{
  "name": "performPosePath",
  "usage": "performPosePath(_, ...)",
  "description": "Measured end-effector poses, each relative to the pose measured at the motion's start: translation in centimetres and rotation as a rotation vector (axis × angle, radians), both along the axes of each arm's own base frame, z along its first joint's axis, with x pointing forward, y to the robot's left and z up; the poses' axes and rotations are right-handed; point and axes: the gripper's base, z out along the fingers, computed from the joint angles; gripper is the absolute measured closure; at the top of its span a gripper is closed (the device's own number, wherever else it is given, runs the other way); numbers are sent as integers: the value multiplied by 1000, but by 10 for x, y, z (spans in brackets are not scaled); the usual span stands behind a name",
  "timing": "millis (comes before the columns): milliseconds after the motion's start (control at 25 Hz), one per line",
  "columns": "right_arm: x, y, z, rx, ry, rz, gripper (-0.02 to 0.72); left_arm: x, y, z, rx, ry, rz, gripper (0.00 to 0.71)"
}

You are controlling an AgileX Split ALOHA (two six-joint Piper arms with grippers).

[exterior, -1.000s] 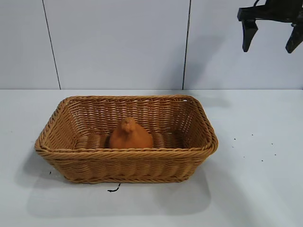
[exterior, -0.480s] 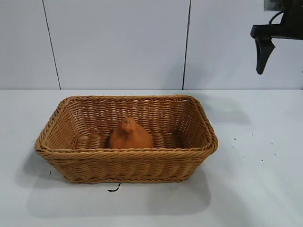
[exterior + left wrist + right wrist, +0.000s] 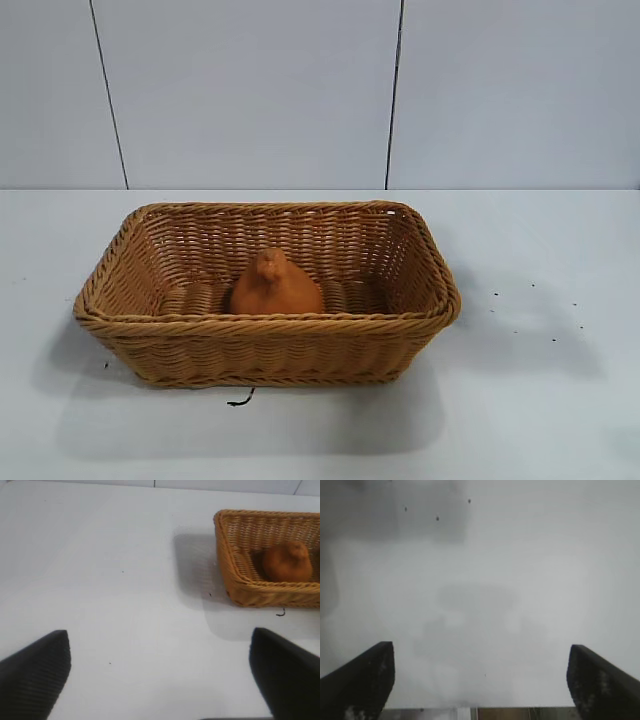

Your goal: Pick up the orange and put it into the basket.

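The orange [image 3: 275, 287] sits upright inside the woven basket [image 3: 120, 318], near the middle of its floor, nub on top. From the left wrist camera, the orange [image 3: 287, 562] and the basket [image 3: 235, 587] lie well away from my left gripper [image 3: 160, 652], which hangs open over bare table with nothing between its fingers. My right gripper [image 3: 481, 655] is open too, above bare white table, holding nothing. Neither arm appears in the exterior view.
The white table [image 3: 540, 400] stretches all around the basket, with a few dark specks [image 3: 515, 310] to its right and a small dark scrap [image 3: 240, 400] at its front. A panelled white wall [image 3: 250, 90] stands behind.
The right gripper, seen open high at the upper right a second ago, has moved right and left the exterior view. The orange and the basket have not moved.
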Motion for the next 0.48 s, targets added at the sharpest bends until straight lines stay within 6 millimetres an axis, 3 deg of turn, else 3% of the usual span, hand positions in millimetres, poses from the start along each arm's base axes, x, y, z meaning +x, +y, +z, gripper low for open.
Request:
performPosePath(320, -78, 3, -14, 8, -311, 10, 65, 0, 0, 0, 0, 0, 0, 14)
performPosePath(480, -106, 4, -7, 13, -480, 10, 65, 0, 0, 0, 0, 0, 0, 14)
